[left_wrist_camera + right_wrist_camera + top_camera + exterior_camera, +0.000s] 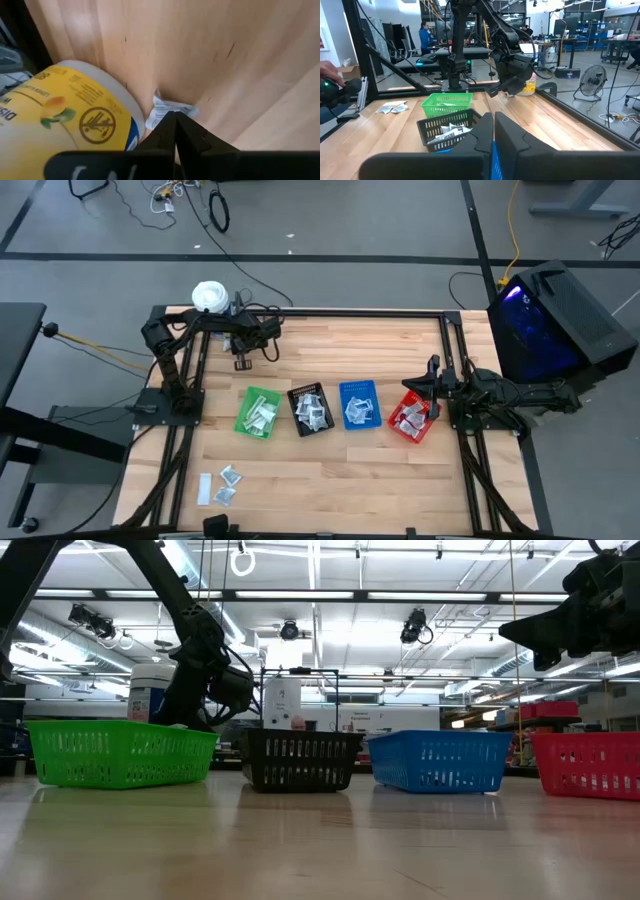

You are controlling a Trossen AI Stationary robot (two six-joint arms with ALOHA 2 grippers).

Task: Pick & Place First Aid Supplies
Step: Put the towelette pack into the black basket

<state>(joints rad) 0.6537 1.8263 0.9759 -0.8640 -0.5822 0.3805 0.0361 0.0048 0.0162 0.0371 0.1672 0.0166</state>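
Note:
My left gripper is over the table's far-left part, next to the white tub with a yellow label. It is shut, and a small white sachet shows at its tips. My right gripper hovers shut over the far rim of the red bin and holds nothing that I can see. More sachets lie in the green, black, blue and red bins. A few sachets lie loose on the near-left of the table. My left gripper pinches the white sachet between its two fingertips, at the sachet's near edge. The fingers slant down toward the table. The rest of the sachet sticks out past the tips, beside the tub. Whether it is clear of the wood, I cannot tell.
The four bins stand in a row across the table's middle: green, black, blue and red. Bare wood lies on the near side of the row and between the row and the far edge. Black frame rails border the table.

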